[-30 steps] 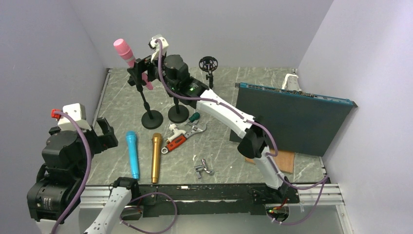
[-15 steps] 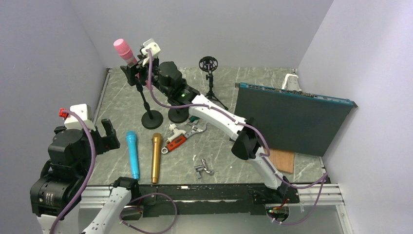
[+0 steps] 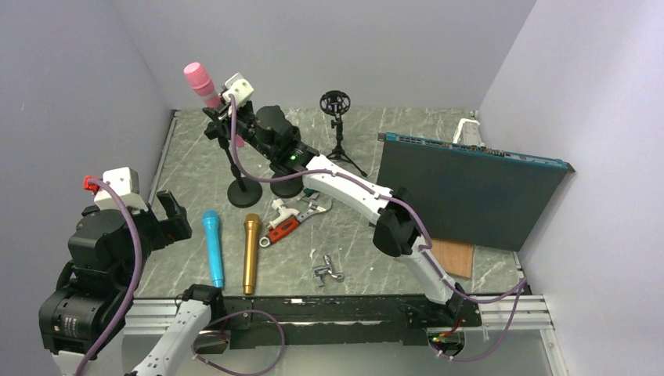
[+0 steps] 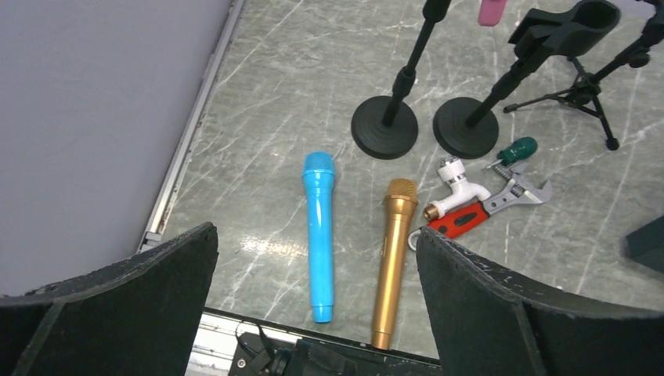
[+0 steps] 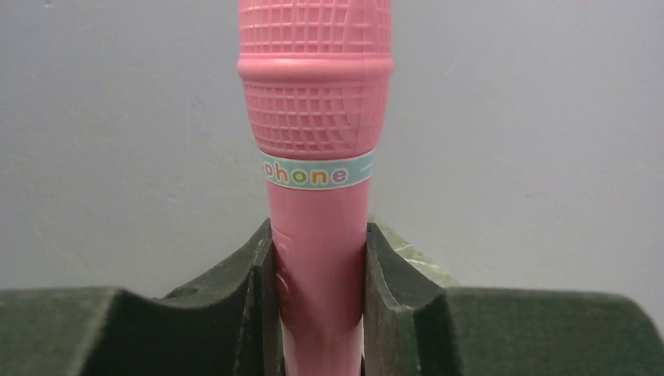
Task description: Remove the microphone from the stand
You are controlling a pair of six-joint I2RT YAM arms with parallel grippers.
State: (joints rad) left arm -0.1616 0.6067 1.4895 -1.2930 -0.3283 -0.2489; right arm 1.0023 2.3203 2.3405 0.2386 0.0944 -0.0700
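- You are working on a grey marbled table (image 3: 196, 164) boxed in by plain pale walls (image 3: 352, 47) at the back and on both sides. A metal rail (image 4: 190, 141) runs along its left edge.
- A dark flat panel (image 3: 470, 192) stands on edge at the right, with a wooden board (image 3: 456, 257) lying at its foot.
- Count three microphones: the pink microphone (image 5: 317, 157) up on a stand, and a blue microphone (image 4: 319, 235) and a gold microphone (image 4: 391, 258) lying side by side near the front.
- Count two round-based stands. The left stand (image 4: 384, 127) carries the pink one tilted at its top, and the other stand (image 4: 466, 125) is just beside it. One small tripod (image 3: 335, 103) is behind them.
- Loose items lie right of the gold one: one wrench (image 4: 478, 211), one white tap (image 4: 458, 188), one green-handled screwdriver (image 4: 513, 149) and one small metal fitting (image 3: 329, 270).
- Your right gripper (image 5: 317, 274) is clamped on the pink microphone's handle, just below its lettered band.
- Your left gripper (image 4: 313, 243) hangs above the front left with its fingers spread wide, touching nothing.
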